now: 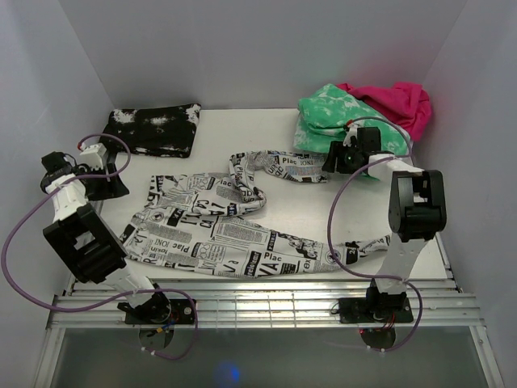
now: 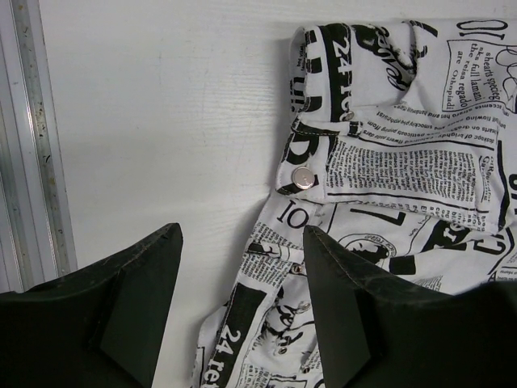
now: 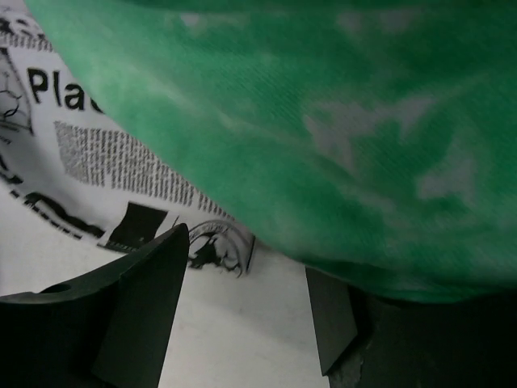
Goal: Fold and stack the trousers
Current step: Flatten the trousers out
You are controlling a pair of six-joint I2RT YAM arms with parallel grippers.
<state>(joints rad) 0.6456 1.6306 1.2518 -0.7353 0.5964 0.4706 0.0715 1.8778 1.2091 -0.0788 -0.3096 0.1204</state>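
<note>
Two arms are in frame, and one garment is under inspection.

Overhead view: the white cloth trousers with black newspaper print [image 1: 218, 230] lie unfolded across the near half of the white table [image 1: 242, 133]. The waist is toward the left edge. One leg runs along the near edge and the other curls back toward the far right corner. That leg's end lies just beside a green-and-white mottled garment [image 1: 335, 113], with a crumpled magenta cloth [image 1: 396, 101] behind it. A folded black garment with white speckles [image 1: 153, 129] sits at the far left corner, well apart. The left gripper [image 1: 113, 190] hangs at the waist end, and the right gripper [image 1: 347, 158] hangs at the curled leg's end.

Left wrist view: the claw is wide and holds nothing. The waistband, with its silver snap button [image 2: 304, 179], lies below and ahead of the gap.

Right wrist view: the claw is fairly wide with bare table between the fingers, and nothing is held. Green cloth overhangs the right finger [image 3: 331, 323], and the printed leg lies beyond it.

Risks, as judged: closing here could catch green cloth along with the leg and drag it out of place. A shallow bite at the waist could take only one layer and skew the fold.
</note>
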